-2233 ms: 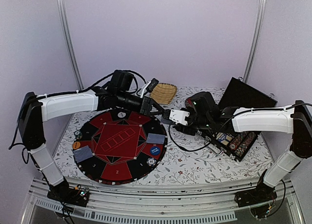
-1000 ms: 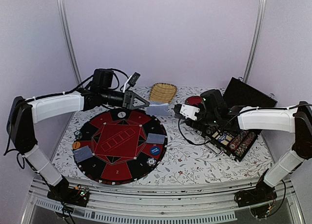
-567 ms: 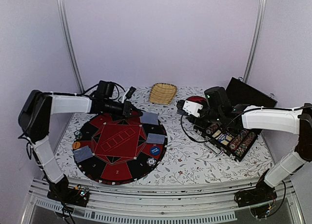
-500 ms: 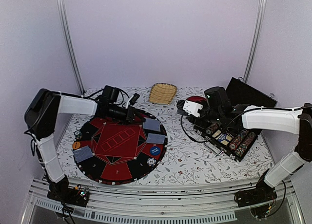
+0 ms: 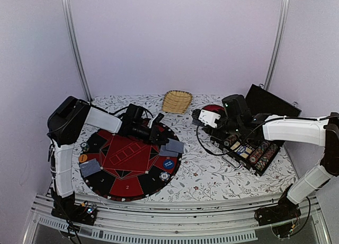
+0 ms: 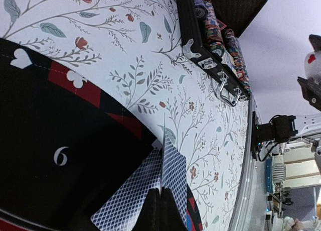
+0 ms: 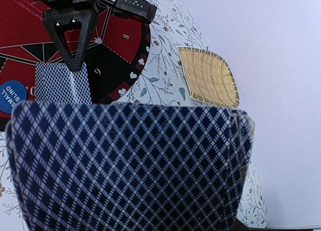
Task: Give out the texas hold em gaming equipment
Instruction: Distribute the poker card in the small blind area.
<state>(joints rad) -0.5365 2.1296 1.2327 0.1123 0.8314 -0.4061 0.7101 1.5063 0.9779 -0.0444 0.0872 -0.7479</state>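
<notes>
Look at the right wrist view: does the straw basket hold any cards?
No, the straw basket shows only its bare woven inside.

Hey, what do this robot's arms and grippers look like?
The left arm and right arm have white shells on black joints, with black cables looping off the wrists. The left gripper is black and triangular, tapering to thin fingers; the right gripper has a white body.
</notes>
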